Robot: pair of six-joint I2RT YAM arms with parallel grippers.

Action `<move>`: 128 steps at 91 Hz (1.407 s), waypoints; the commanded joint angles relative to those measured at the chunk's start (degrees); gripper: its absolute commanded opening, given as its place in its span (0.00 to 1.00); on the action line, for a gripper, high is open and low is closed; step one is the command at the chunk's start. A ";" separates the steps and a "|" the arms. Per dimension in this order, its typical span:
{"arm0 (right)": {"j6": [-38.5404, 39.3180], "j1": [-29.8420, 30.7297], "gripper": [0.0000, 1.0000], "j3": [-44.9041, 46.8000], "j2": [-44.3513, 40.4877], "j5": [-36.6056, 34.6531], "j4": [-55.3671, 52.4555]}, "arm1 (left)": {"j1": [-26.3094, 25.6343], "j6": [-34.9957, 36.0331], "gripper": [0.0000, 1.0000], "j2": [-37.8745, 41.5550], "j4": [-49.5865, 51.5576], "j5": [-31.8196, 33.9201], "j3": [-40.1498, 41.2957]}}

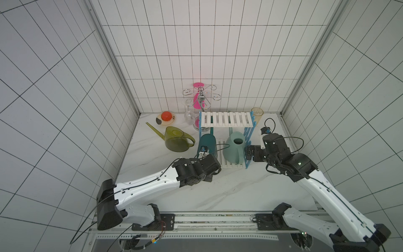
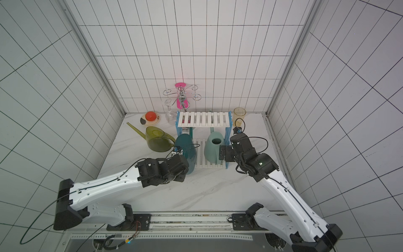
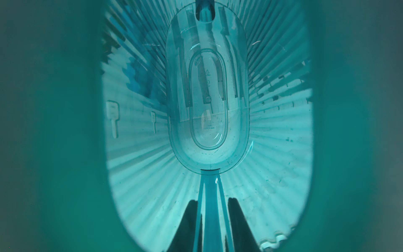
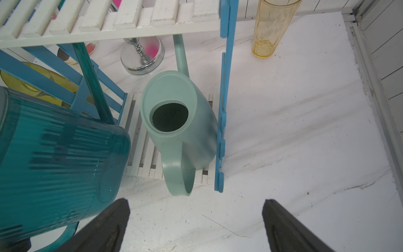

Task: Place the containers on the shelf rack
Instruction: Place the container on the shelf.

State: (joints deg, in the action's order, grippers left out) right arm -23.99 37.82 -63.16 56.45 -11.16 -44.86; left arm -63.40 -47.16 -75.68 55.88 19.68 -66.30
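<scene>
My left gripper (image 3: 212, 199) is shut on the handle of the dark teal container (image 1: 207, 141), and its wrist view looks straight into the can. This can (image 4: 54, 152) is tilted at the left end of the shelf rack (image 1: 226, 119), with its spout reaching under the top shelf. Whether it rests on the lower shelf I cannot tell. The pale mint container (image 1: 234, 148) stands upright on the lower shelf at the right end. The olive-yellow container (image 1: 175, 139) stands on the table left of the rack. My right gripper (image 4: 195, 200) is open and empty beside the rack's right side frame.
A yellowish tumbler (image 1: 257, 113) stands behind the rack's right end. Behind the rack's left end are the chrome glass holder (image 1: 201, 96) and a clear wine glass (image 1: 189, 115); a plate with a red ball (image 1: 166, 117) is behind the olive-yellow container. Tiled walls enclose the white table (image 1: 218, 192).
</scene>
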 commanded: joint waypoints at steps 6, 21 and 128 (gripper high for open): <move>0.10 -0.60 0.99 0.84 -1.22 0.11 0.75 | 0.72 1.86 0.00 -0.75 -6.45 5.44 -0.85; 0.06 -0.67 0.99 0.93 -1.39 0.15 0.75 | 0.82 2.65 0.00 -4.09 -6.70 4.43 -2.92; 1.00 -2.31 0.99 1.72 -2.50 0.61 0.74 | 8.44 8.76 0.00 -20.12 -7.61 -2.63 -14.35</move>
State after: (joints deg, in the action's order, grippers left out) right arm -23.68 36.21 -61.91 54.68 -10.87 -44.36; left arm -55.37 -39.53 -95.00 51.20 15.66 -77.76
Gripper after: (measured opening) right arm 0.991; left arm 0.242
